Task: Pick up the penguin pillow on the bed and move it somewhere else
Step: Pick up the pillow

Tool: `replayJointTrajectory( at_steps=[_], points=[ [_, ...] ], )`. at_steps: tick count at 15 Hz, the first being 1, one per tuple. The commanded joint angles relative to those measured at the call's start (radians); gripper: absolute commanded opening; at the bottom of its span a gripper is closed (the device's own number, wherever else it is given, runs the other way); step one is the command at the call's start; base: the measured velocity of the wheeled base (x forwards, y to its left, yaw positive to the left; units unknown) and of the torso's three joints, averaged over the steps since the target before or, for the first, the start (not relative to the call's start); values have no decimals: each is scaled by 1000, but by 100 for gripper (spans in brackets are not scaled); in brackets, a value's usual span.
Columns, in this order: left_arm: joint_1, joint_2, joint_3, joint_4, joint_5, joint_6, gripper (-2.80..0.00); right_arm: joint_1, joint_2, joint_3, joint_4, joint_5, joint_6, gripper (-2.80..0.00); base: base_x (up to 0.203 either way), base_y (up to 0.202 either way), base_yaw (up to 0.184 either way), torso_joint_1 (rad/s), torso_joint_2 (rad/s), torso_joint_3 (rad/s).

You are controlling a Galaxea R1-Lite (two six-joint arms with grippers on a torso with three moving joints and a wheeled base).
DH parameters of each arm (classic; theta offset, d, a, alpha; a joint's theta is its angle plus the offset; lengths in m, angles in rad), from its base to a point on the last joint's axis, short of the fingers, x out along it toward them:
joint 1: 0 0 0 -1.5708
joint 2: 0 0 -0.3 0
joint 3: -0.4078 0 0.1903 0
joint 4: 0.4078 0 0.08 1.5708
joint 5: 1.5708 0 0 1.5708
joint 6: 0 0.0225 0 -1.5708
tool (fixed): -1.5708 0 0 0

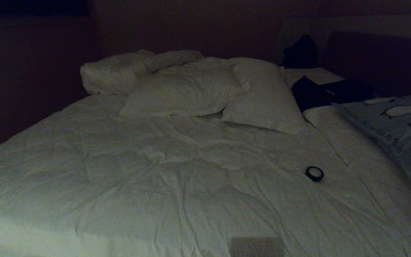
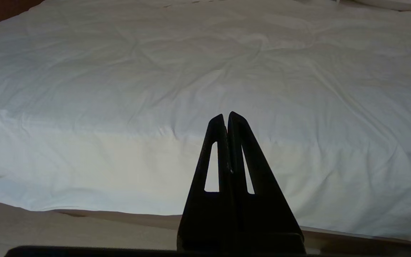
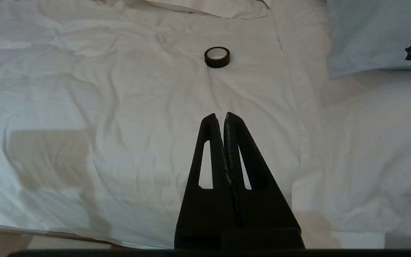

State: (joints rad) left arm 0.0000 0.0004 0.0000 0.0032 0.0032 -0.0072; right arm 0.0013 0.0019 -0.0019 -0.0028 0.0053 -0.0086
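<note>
Penguin pillow point(image 1: 394, 125) is seen lying at the right edge of the bed point(image 1: 155, 178), on the white duvet, its printed penguins and lettering partly cut off by the head view's border. A corner of it is also caught in the right wrist view point(image 3: 369, 32). Just behind it a dark bundle point(image 1: 319, 92) is laid, and two white pillows point(image 1: 205, 92) are propped at the head of the bed, with a rolled duvet end point(image 1: 120, 73) behind them. A black tape roll point(image 1: 314, 174) is set on the duvet, well apart from the pillow. The right end effector point(image 3: 218, 116) is held above the near part of the duvet, fingers pressed together, nothing gripped or touched. The left end effector point(image 2: 226, 116) is likewise closed on nothing, held before the bed's near edge.
</note>
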Motion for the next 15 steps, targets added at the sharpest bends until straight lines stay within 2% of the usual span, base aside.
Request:
replayJointTrajectory(
  at_steps=[1, 8, 10, 13, 15],
  points=[
    [0, 0, 2, 0, 0, 0, -280, 0, 0, 0, 0, 1, -2, -280, 0, 0, 0, 0, 0, 0],
    [0, 0, 2, 0, 1, 0, -280, 0, 1, -13, 16, -2, -13, -280, 0, 0, 0, 0, 0, 0],
    [0, 0, 2, 0, 0, 0, -280, 0, 1, -66, 53, 6, -14, -280, 0, 0, 0, 0, 0, 0],
    [0, 0, 2, 0, 1, 0, -280, 0, 15, -197, 189, 20, -12, -280, 0, 0, 0, 0, 0, 0],
    [0, 0, 2, 0, 0, 0, -280, 0, 81, -246, 198, 38, -11, -280, 0, 0, 0, 0, 0, 0]
  ],
)
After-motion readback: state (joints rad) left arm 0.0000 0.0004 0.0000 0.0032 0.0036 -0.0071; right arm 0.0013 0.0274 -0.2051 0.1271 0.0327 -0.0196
